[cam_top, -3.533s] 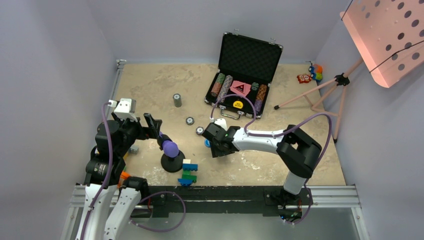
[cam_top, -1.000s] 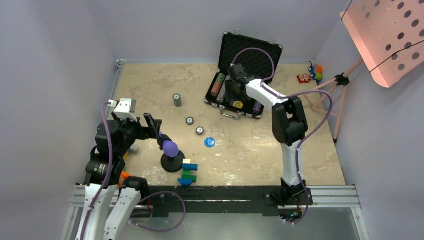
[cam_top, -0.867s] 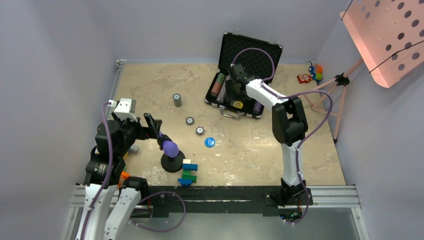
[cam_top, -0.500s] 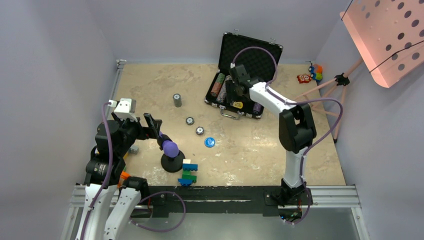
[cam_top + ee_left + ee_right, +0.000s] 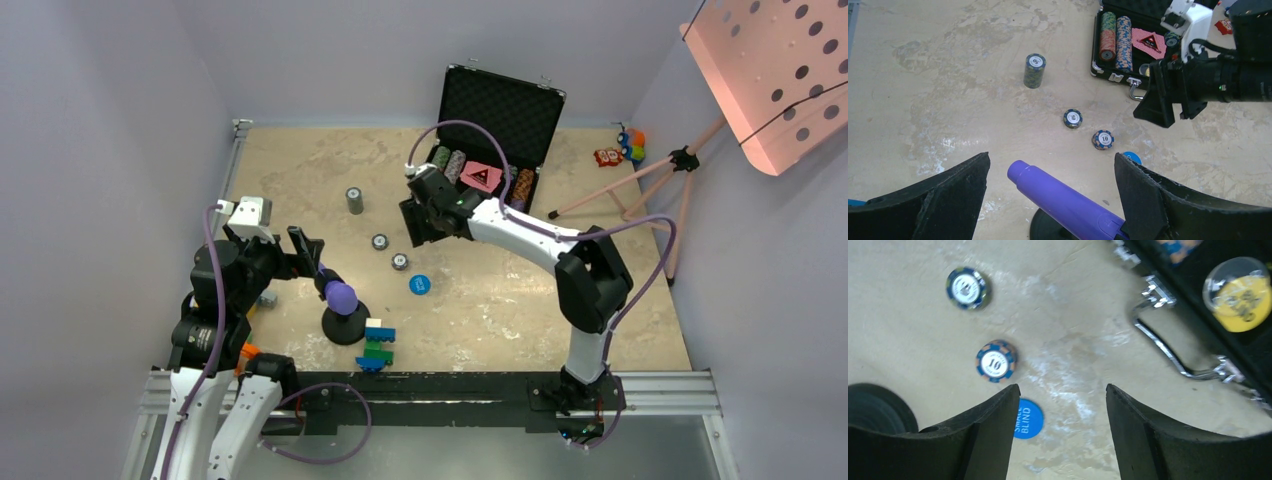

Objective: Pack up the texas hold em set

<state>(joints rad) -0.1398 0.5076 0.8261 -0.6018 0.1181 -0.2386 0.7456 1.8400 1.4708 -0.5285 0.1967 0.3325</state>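
Now the right gripper (image 5: 1060, 392), jaws spread and seemingly empty, hovers just before the case (image 5: 500, 100), so it should drop straight over the blue button (image 5: 1027, 419) further out from the case and pinch its rim squarely

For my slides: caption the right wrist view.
Open right fingers over the blue small-blind button, a 10 chip, a second chip and the case handle; yellow button packed.
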